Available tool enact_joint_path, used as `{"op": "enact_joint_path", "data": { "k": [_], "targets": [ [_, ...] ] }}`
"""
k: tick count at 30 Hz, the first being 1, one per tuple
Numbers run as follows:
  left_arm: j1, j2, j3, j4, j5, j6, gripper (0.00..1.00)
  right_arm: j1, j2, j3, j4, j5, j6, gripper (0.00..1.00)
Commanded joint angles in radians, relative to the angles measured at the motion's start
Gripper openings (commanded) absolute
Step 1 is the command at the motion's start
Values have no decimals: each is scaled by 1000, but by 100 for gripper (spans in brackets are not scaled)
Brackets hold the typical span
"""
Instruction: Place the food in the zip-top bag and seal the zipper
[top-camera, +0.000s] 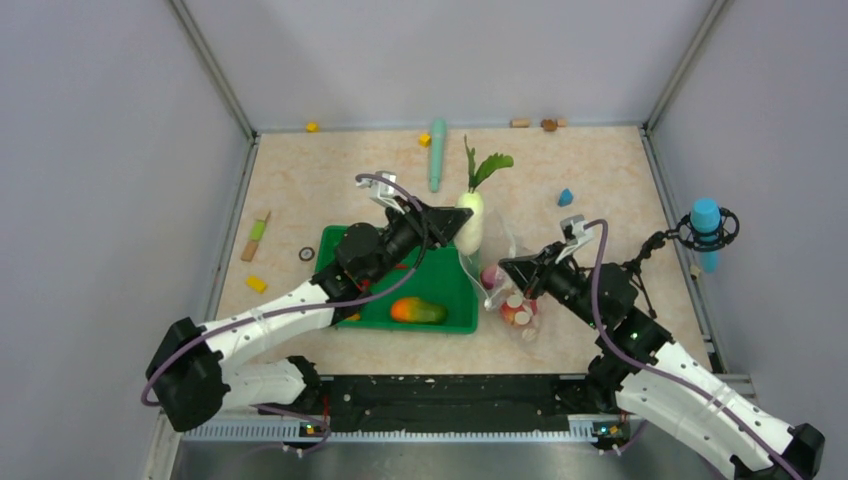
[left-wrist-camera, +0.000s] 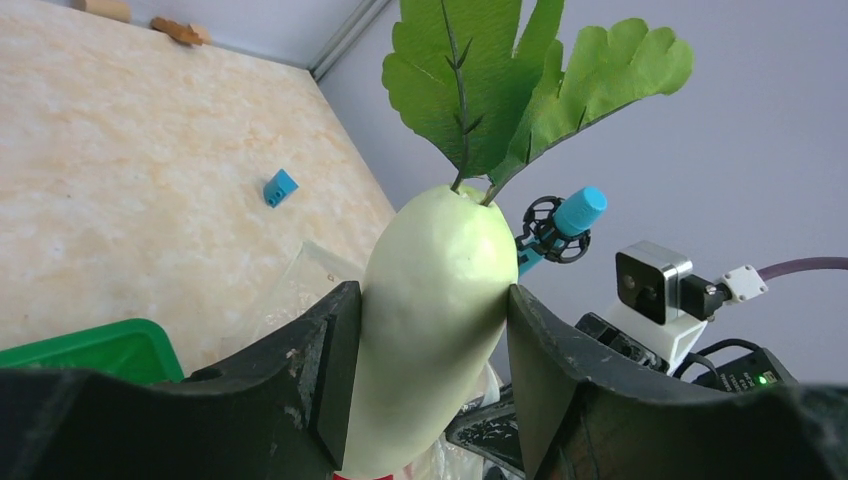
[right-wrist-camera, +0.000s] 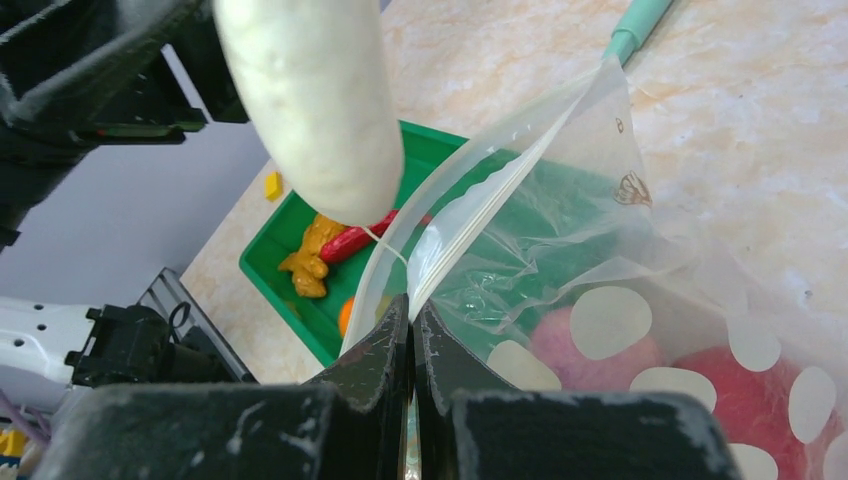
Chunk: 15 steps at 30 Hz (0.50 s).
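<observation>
My left gripper (top-camera: 452, 226) is shut on the white radish (top-camera: 470, 222) with its green leaf (top-camera: 487, 167), held tip-down just above the mouth of the dotted zip-top bag (top-camera: 505, 285). The radish fills the left wrist view (left-wrist-camera: 435, 320) and hangs at the top of the right wrist view (right-wrist-camera: 315, 100). My right gripper (top-camera: 508, 266) is shut on the bag's mouth edge by the zipper (right-wrist-camera: 470, 215), holding it up and open. A purple onion (right-wrist-camera: 595, 350) and a red tomato (right-wrist-camera: 745, 400) lie in the bag. The mango (top-camera: 417, 311), red chili (right-wrist-camera: 355, 240) and yellow-orange bunch (right-wrist-camera: 310, 258) lie in the green tray (top-camera: 455, 325).
A long teal stick (top-camera: 437, 153) lies behind the radish. A blue block (top-camera: 565, 197), yellow blocks (top-camera: 257, 284) and wooden pieces (top-camera: 520, 123) are scattered on the table. A blue microphone (top-camera: 706, 228) stands at the right edge.
</observation>
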Motion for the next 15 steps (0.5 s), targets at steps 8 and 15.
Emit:
{"op": "enact_joint_path", "data": {
  "k": [8,15],
  "targets": [
    [-52,110,23,148,-158,-114,0,-6,-26,-25,132,-40,37,0],
    [-69,188,24,156,-139,-162,0,-6,-26,-36,155,-35,38,0]
  ]
}}
